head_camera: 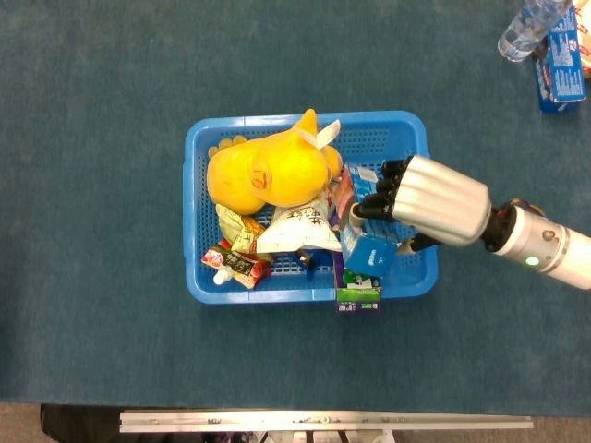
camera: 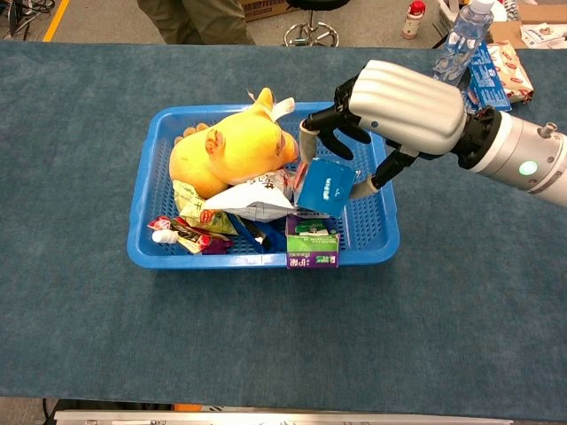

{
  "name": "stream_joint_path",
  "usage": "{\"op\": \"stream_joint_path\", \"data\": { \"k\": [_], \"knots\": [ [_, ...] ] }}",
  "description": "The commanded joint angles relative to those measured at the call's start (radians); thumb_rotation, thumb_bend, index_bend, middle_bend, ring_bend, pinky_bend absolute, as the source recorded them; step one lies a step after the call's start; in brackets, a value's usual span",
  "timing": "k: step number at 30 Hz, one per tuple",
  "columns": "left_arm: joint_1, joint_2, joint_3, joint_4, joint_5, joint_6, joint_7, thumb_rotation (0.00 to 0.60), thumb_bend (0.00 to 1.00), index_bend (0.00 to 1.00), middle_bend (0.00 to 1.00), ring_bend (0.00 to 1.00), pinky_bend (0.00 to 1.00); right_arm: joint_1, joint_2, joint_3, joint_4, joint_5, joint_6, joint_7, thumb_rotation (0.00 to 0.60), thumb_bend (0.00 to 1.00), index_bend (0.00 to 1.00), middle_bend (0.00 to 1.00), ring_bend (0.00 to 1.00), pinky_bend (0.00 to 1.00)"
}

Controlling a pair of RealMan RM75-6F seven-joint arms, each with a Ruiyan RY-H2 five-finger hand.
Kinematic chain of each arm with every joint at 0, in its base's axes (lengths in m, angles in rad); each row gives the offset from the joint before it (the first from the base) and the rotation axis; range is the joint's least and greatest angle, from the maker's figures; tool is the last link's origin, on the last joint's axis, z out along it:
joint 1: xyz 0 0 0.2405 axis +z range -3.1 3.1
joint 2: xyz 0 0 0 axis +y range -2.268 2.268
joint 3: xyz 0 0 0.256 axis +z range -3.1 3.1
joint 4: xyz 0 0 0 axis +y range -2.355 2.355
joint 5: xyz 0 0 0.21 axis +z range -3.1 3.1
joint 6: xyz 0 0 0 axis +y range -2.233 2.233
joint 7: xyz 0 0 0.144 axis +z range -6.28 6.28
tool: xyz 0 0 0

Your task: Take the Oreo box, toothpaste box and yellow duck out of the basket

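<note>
Head view: straight down from above onto the table (head_camera: 111, 111), blue basket (head_camera: 199, 152) near centre, rig's rail along the bottom edge. Chest view: lower, slanted forward across the table — floor and chair base beyond its far edge. Shared by both — basket (camera: 159, 124), right hand (camera: 399, 115), bottle (camera: 456, 44).

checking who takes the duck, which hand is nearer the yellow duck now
Right. The right hand is over the basket's right half, just right of the yellow duck, holding a blue box. The left hand is in neither view.
</note>
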Motion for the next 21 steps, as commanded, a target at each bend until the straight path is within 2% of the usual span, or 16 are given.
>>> {"op": "stream_joint_path", "data": {
  "k": [1,11,21],
  "knots": [
    [0.000,0.000,0.000,0.000,0.000,0.000,0.000,0.600,0.36,0.31,0.31,0.29,0.51,-0.006,-0.003,0.010,0.007,0.004,0.022,-0.007,0.600,0.00,0.71,0.76,0.79,0.64],
    [0.001,0.001,-0.004,-0.001,-0.002,0.005,-0.002,0.600,0.36,0.31,0.31,0.29,0.51,-0.014,0.006,0.052,0.002,0.013,0.098,-0.022,0.600,0.00,0.72,0.77,0.80,0.64],
    [0.003,0.004,-0.010,-0.001,-0.001,0.016,-0.002,0.600,0.36,0.31,0.31,0.29,0.51,0.009,0.076,0.098,-0.113,-0.006,0.121,-0.107,0.600,0.00,0.72,0.77,0.80,0.64]
  ]
}}
